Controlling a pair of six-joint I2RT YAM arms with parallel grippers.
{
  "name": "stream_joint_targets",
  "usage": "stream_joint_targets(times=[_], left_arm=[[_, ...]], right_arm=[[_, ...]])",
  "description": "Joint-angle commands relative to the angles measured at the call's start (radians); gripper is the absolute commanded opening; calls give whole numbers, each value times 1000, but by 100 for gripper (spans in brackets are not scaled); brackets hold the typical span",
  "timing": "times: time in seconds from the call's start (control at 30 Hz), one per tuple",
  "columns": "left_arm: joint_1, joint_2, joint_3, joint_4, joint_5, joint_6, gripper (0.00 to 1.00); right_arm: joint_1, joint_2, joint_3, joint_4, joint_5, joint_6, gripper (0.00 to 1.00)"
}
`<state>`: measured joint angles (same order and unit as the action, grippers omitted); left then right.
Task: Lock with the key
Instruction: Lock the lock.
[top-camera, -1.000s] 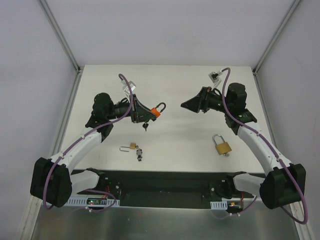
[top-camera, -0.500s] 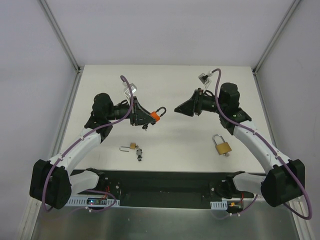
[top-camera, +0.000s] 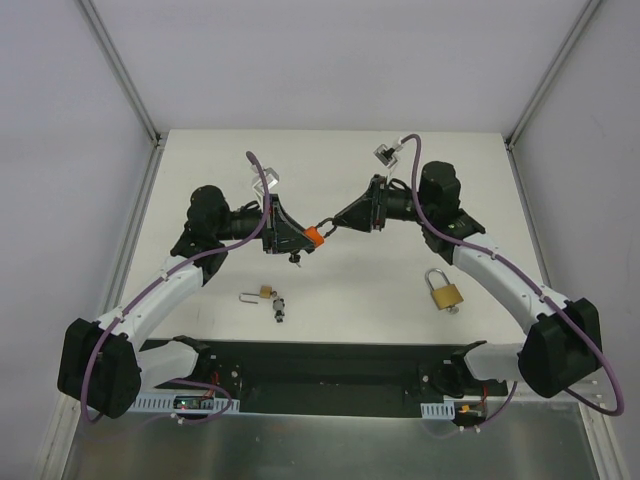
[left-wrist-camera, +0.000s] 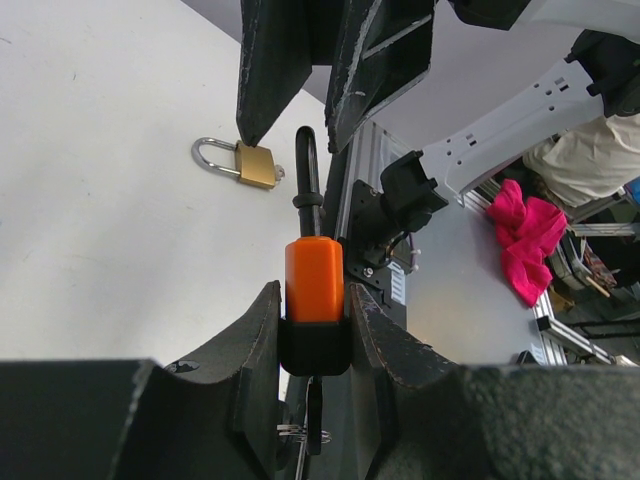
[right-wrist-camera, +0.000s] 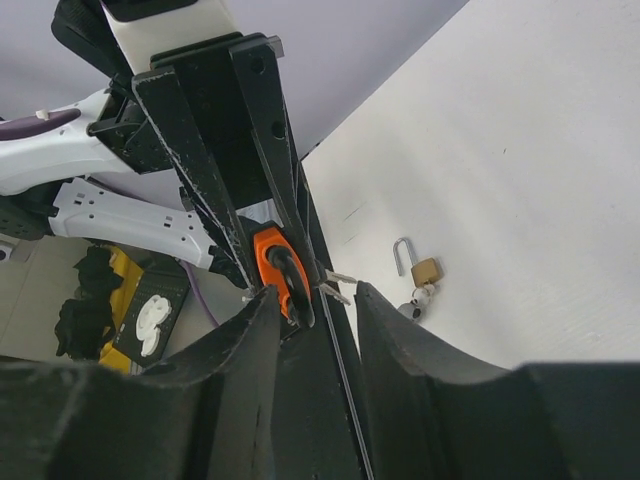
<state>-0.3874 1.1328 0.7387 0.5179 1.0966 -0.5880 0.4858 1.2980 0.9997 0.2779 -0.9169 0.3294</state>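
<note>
My left gripper (top-camera: 305, 238) is shut on an orange padlock (top-camera: 313, 236) and holds it above the table, its black shackle (left-wrist-camera: 308, 165) pointing at the right arm. In the left wrist view the orange body (left-wrist-camera: 314, 280) sits clamped between my fingers, with a key (left-wrist-camera: 312, 425) hanging from its underside. My right gripper (top-camera: 328, 222) is open, its two fingers to either side of the shackle tip (right-wrist-camera: 292, 285). The orange padlock also shows in the right wrist view (right-wrist-camera: 266, 250).
A large brass padlock (top-camera: 445, 292) lies on the table at the right. A small brass padlock (top-camera: 262, 294) with an open shackle and a key bunch (top-camera: 279, 308) lies near the front middle. It also shows in the right wrist view (right-wrist-camera: 424, 272).
My right gripper has swung left across the table until its fingers reach the orange padlock's shackle. My left gripper has shifted slightly toward my base with the padlock.
</note>
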Motion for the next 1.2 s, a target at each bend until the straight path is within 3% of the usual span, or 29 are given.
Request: stream_joint_targets(times=[0.0, 0.43, 0.63, 0.9, 1.17], left_arm=[[-11, -33, 54, 53, 31, 4, 0], [-13, -18, 73, 79, 40, -18, 0], [-15, -19, 70, 99, 48, -29, 0], [-15, -22, 57, 188, 83, -90, 0], [-16, -25, 24, 408, 126, -225, 0]], right_arm=[[10, 7, 54, 87, -37, 13, 37], [51, 27, 48, 145, -97, 13, 32], [53, 18, 40, 145, -92, -3, 1], [53, 4, 17, 149, -85, -36, 1], [53, -9, -10, 159, -85, -62, 1]])
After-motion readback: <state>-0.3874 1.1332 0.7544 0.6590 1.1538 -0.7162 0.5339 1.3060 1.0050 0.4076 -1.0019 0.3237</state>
